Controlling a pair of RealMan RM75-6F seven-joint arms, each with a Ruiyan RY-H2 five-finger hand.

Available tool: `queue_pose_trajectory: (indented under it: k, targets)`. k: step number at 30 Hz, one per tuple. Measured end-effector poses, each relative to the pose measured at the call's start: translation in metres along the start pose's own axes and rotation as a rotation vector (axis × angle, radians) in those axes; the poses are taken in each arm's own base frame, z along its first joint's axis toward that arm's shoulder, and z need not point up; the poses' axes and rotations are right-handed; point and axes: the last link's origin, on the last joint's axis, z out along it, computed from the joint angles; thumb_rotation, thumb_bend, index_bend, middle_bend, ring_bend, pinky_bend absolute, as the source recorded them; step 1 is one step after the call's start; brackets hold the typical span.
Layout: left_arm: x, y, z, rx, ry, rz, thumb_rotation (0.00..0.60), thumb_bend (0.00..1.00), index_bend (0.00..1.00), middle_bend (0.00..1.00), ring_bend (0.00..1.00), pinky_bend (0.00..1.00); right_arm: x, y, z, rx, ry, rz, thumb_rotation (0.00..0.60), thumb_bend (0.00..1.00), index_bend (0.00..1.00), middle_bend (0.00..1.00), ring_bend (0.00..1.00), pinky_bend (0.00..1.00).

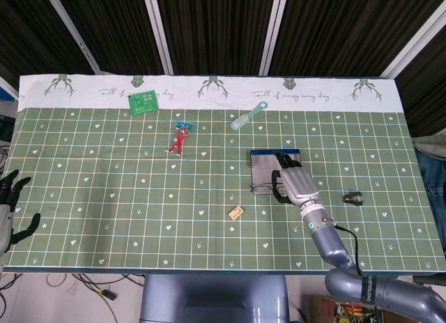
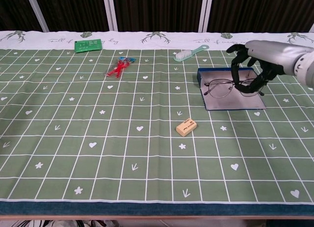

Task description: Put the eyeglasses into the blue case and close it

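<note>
The blue case [image 2: 230, 102] lies open at the table's right middle, its grey inside up; the head view shows the case [image 1: 262, 171] partly under my hand. My right hand [image 2: 251, 65] grips the eyeglasses [image 2: 219, 87] by the bridge and holds them over the case, one lens on each side of the fingertips. From above, the right hand [image 1: 291, 185] covers most of the frames, and only one lens of the eyeglasses [image 1: 260, 190] sticks out at the case's left edge. Whether they touch the case floor I cannot tell. My left hand [image 1: 8, 208] stays at the far left table edge, fingers spread, holding nothing.
A tan eraser [image 2: 186, 127] lies left of the case toward the front. A mint brush [image 2: 190, 52] is behind the case, a red toy [image 2: 119, 67] and a green card [image 2: 88, 44] are further left. A black clip [image 1: 354, 197] sits right of the case.
</note>
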Motion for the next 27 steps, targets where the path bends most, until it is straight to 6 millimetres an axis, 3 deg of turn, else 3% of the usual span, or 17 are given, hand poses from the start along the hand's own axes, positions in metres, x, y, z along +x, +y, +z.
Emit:
queue_pose_trajectory:
  k: [9,27]
  targets:
    - [0.0,-0.001,0.001,0.004,0.001,0.0,0.6,0.35,0.12,0.0,0.0,0.0,0.009,0.008,0.03,-0.012,-0.011,-0.023,0.6,0.48,0.63,0.02,0.04,0.2]
    - [0.0,-0.001,0.001,0.009,-0.002,0.008,0.6,0.35,0.12,0.0,0.0,0.0,-0.004,0.038,0.061,-0.046,-0.029,-0.019,0.6,0.48,0.63,0.02,0.04,0.2]
